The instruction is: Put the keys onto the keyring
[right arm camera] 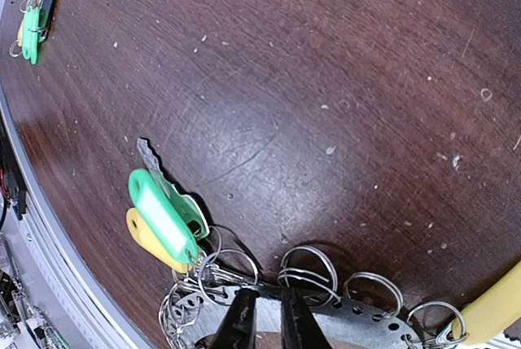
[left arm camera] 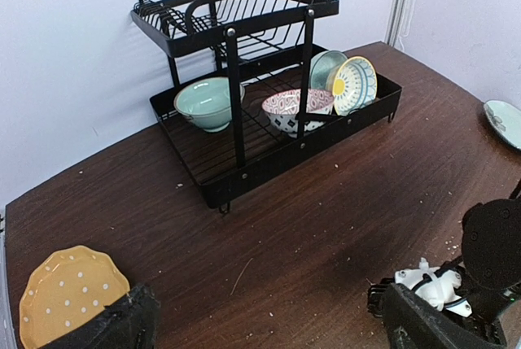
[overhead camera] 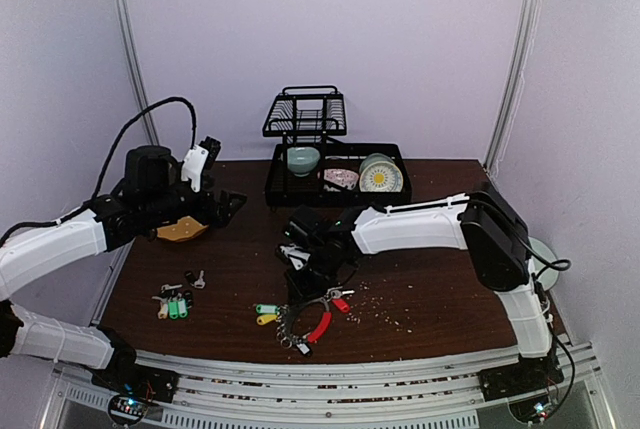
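Observation:
The keyring (overhead camera: 320,327), a metal ring with a red arc, several small rings and green and yellow tags, lies near the table's front centre. In the right wrist view its perforated metal band (right arm camera: 358,320) carries a green tag (right arm camera: 163,215) and a yellow tag (right arm camera: 146,239). My right gripper (right arm camera: 269,320) is open around that band; in the top view it (overhead camera: 308,284) sits just above the ring. Loose keys with green and dark tags (overhead camera: 175,302) lie front left and also show in the right wrist view (right arm camera: 32,15). My left gripper (left arm camera: 269,334) is wide open and empty, held above the table at the back left (overhead camera: 222,207).
A black two-tier dish rack (overhead camera: 335,184) with bowls and plates stands at the back centre (left arm camera: 244,172). A yellow dotted plate (left arm camera: 65,292) lies under the left gripper (overhead camera: 182,231). A pale plate (left arm camera: 505,121) lies at the right edge. Crumbs dot the table.

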`<move>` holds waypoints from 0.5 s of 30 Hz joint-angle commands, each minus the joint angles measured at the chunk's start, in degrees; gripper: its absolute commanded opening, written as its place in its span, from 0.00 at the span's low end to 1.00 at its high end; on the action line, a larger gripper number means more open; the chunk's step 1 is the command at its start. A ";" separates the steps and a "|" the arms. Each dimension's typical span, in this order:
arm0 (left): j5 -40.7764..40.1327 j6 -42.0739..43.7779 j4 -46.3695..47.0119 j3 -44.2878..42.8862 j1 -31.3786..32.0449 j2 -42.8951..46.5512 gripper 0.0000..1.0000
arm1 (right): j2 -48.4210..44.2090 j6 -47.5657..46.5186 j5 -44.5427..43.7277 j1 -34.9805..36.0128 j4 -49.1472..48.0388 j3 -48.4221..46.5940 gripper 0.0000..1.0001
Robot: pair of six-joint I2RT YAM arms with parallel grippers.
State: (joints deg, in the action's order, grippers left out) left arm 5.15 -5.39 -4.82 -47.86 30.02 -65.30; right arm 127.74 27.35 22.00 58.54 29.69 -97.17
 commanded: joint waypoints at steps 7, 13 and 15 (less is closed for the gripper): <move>1.22 0.96 0.87 -1.01 -0.78 -0.58 0.98 | -3.01 -0.04 3.21 -3.13 -0.48 -0.47 0.17; 1.20 0.91 0.86 -0.93 -1.06 -0.36 0.98 | -2.43 2.04 0.45 -4.25 -1.81 1.08 0.24; 1.23 0.91 0.87 -0.92 -1.07 -0.35 0.98 | -0.96 1.96 0.84 -3.90 -0.83 0.06 0.25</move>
State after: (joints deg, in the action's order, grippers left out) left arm 5.48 -5.39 -4.82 -47.86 29.39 -65.39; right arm 125.95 28.56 23.31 54.04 27.64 -96.12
